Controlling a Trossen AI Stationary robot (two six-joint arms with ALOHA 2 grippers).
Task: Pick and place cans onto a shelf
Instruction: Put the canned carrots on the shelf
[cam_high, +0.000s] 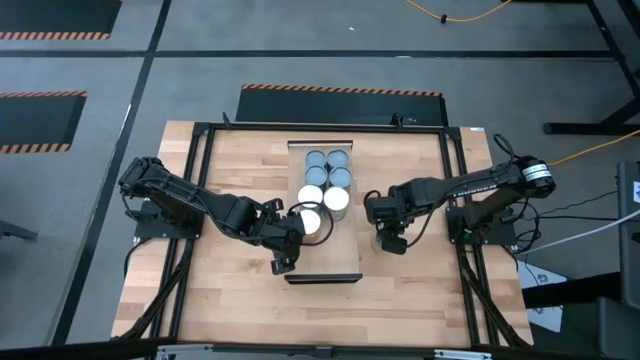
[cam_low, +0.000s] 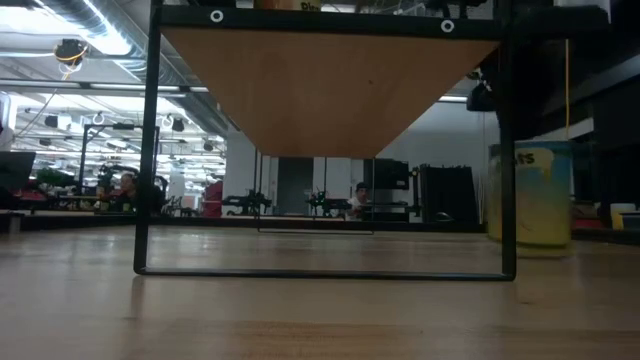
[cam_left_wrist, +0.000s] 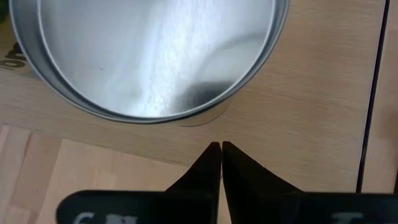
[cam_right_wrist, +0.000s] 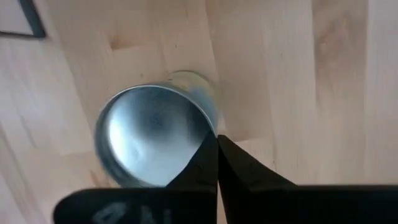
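One can (cam_right_wrist: 155, 140) is seen upright on the table just beside the shelf (cam_high: 322, 262), directly beneath the right gripper (cam_right_wrist: 217, 138); its jaws are closed, tips together, nothing gripped.

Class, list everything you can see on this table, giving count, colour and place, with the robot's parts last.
cans: seven as far as the high view shows, grey or white tops, clustered toward one end of the shelf
lone can: one, silver, on the table under the right arm
shelf: one, pale wood, middle of the table
table: one, wood
left end effector: shut, beside a silver-topped can
right end effector: shut, above the lone can's rim
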